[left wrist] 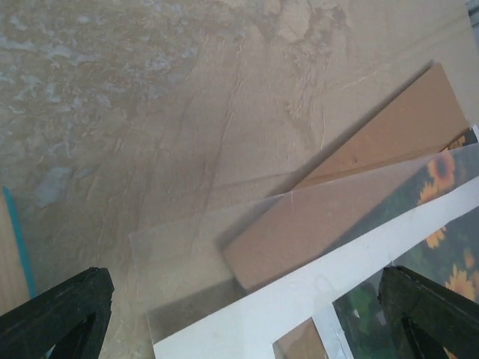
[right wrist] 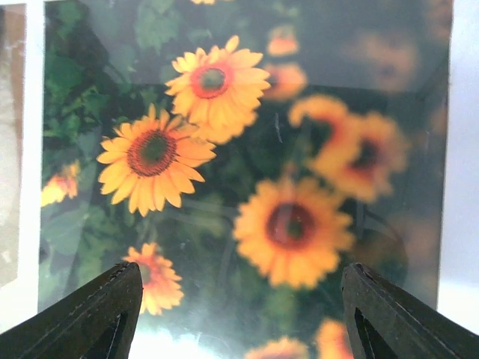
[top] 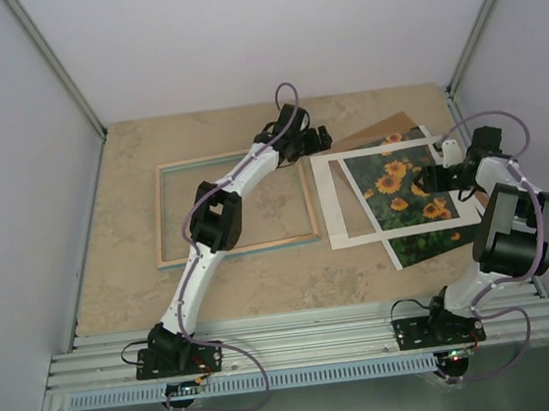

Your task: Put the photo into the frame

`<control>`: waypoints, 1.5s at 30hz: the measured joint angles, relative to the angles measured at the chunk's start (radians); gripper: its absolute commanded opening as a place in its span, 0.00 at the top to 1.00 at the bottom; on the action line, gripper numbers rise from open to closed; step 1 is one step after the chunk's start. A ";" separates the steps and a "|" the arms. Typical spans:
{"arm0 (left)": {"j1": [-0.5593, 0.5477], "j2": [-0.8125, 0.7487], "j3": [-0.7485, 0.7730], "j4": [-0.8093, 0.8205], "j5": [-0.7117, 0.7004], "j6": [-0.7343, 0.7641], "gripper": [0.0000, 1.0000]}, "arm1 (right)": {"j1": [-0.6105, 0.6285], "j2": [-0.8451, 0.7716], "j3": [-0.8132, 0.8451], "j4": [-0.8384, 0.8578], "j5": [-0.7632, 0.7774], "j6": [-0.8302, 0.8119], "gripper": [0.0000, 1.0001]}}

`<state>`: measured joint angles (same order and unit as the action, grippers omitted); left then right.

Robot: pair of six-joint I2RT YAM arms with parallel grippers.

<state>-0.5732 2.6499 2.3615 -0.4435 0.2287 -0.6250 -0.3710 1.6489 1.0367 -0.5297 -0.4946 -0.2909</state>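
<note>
Left fingers (top: 321, 141) wide open, empty; right fingers (top: 432, 178) part-open, empty, over the photo (top: 402, 191), three o'clock of the frame (top: 240, 248): best pinch the photo's edge alone, sparing the mat (top: 340, 213)

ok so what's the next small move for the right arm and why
Probably lower the right gripper onto the sunflower photo and close on its edge. Its jaws stand open directly over the print, holding nothing, and the photo lies among the sheets beside the turquoise frame, not inside it.
</note>
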 measured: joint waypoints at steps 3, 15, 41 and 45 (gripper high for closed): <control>0.000 -0.001 -0.003 -0.002 -0.049 0.000 0.01 | 0.000 -0.006 -0.013 0.010 0.044 -0.002 0.26; 0.011 -0.011 -0.041 0.040 0.027 -0.033 0.01 | 0.000 0.033 -0.023 0.112 0.186 -0.020 0.29; 0.015 0.008 -0.035 0.076 0.054 -0.135 0.01 | 0.010 0.161 -0.050 0.273 0.242 -0.061 0.50; 0.015 0.009 -0.036 0.077 0.051 -0.146 0.01 | 0.016 0.161 -0.048 0.276 0.250 -0.061 0.50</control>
<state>-0.5583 2.6587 2.3257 -0.3664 0.2802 -0.7715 -0.3546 1.8103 0.9882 -0.2539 -0.2447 -0.3523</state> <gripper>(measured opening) 0.993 0.503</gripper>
